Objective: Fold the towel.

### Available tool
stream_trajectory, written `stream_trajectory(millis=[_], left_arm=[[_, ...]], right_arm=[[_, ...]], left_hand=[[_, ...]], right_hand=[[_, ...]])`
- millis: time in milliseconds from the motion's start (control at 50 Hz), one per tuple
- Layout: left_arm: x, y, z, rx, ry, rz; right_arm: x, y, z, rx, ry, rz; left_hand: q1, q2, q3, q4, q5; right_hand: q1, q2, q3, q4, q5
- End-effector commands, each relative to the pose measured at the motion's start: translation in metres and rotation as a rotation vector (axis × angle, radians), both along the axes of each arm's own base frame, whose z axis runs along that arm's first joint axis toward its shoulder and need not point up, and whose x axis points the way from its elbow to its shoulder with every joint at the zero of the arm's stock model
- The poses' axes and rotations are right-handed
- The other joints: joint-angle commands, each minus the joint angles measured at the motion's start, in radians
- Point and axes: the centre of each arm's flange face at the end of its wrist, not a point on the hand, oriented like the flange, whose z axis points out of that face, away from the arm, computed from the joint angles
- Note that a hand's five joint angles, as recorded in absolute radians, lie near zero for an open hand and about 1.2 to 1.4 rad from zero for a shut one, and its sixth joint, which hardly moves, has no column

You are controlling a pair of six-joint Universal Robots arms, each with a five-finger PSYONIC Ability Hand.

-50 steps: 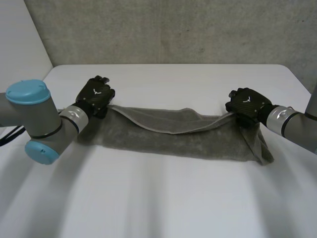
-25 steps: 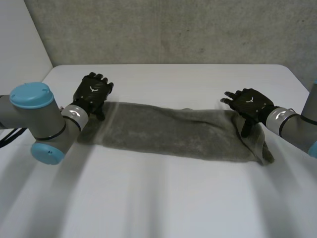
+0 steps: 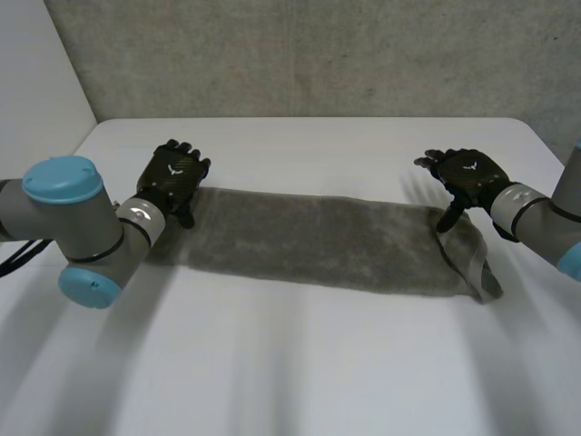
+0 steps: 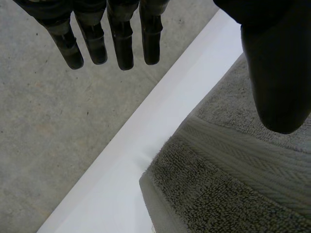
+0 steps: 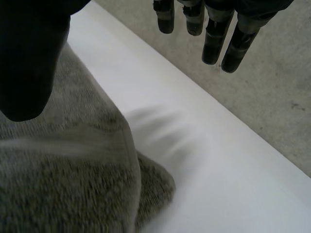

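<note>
Surface: white matte table [image 3: 300, 363] with rounded far corners, set against a rough grey concrete wall [image 3: 318, 54]. A plain white panel [image 3: 36, 73] stands at far left. Grey concrete floor [image 4: 43, 121] shows past the table edge in both wrist views.

Markings: a small pale emblem [image 3: 469, 166] sits on the back of each black hand. It is too small to read.

Task item: the grey terry-cloth towel [image 3: 318, 241], folded into a long band, lies flat across the middle of the table, running left to right. A woven border strip crosses its left end. Its right end is bunched, with a border strip turned toward the near side.

Left hand [image 3: 174, 177]: positioned at the towel's far left corner, its fingers [image 4: 121, 43] straight and set apart from the thumb [image 4: 277, 73], holding nothing. The thumb is over the cloth; contact cannot be determined.

Right hand [image 3: 467, 175]: positioned at the towel's far right corner, fingers straight, thumb well apart, holding nothing.
</note>
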Motion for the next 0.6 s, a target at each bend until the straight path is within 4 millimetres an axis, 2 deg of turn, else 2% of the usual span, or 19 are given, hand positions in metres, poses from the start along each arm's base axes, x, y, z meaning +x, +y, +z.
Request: stream_trajectory(millis=[20,40,60,100,160,200,260,320,400,520,600], left_arm=[[0.004,0.01,0.012,0.004,0.004,0.001],[0.005,0.014,0.015,0.006,0.006,0.002],[0.005,0.014,0.015,0.006,0.006,0.002],[0.005,0.018,0.018,0.01,0.008,0.0],[0.009,0.029,0.021,0.026,0.003,0.0],[0.011,0.038,0.034,0.015,0.01,-0.001],[0.013,0.046,0.045,0.009,0.021,-0.002],[0.014,0.051,0.049,0.012,0.028,-0.001],[0.018,0.063,0.053,0.055,0.054,0.004],[0.021,0.074,0.042,0.137,0.076,0.011],[0.022,0.078,0.035,0.163,0.073,0.012]], right_arm=[[-0.007,0.009,0.002,-0.059,0.17,-0.014],[-0.007,0.016,0.013,-0.07,0.178,-0.013],[-0.007,0.016,0.013,-0.07,0.178,-0.013],[-0.009,0.029,0.032,-0.068,0.157,-0.014],[-0.013,0.034,0.039,-0.059,0.135,-0.022],[-0.022,0.041,0.052,-0.041,0.078,-0.047],[-0.025,0.051,0.061,-0.022,0.031,-0.048],[-0.026,0.057,0.062,-0.002,0.013,-0.039],[-0.028,0.075,0.048,0.106,0.009,-0.029],[-0.035,0.088,0.026,0.193,0.008,-0.044],[-0.035,0.089,0.018,0.194,0.01,-0.05]], left_hand=[[-0.099,-0.059,-0.042,-0.051,-0.016],[-0.099,-0.059,-0.042,-0.051,-0.016],[-0.099,-0.059,-0.042,-0.051,-0.016],[-0.099,-0.059,-0.042,-0.051,-0.016],[-0.096,-0.056,-0.042,-0.051,-0.013],[-0.099,-0.059,-0.042,-0.051,-0.016],[-0.099,-0.059,-0.042,-0.051,-0.016],[-0.099,-0.059,-0.042,-0.051,-0.016],[-0.099,-0.059,-0.042,-0.051,-0.016],[-0.099,-0.059,-0.042,-0.051,-0.016],[-0.096,-0.056,-0.042,-0.051,-0.013]], right_hand=[[0.03,0.018,-0.033,-0.058,-0.062],[0.03,0.018,-0.033,-0.058,-0.062],[0.03,0.018,-0.033,-0.058,-0.062],[0.03,0.018,-0.033,-0.058,-0.062],[0.03,0.018,-0.033,-0.058,-0.062],[0.03,0.018,-0.033,-0.058,-0.062],[0.027,0.015,-0.033,-0.058,-0.062],[0.027,0.015,-0.033,-0.058,-0.062],[0.03,0.018,-0.033,-0.058,-0.062],[0.041,0.03,-0.033,-0.058,-0.062],[0.047,0.036,-0.033,-0.058,-0.06]])
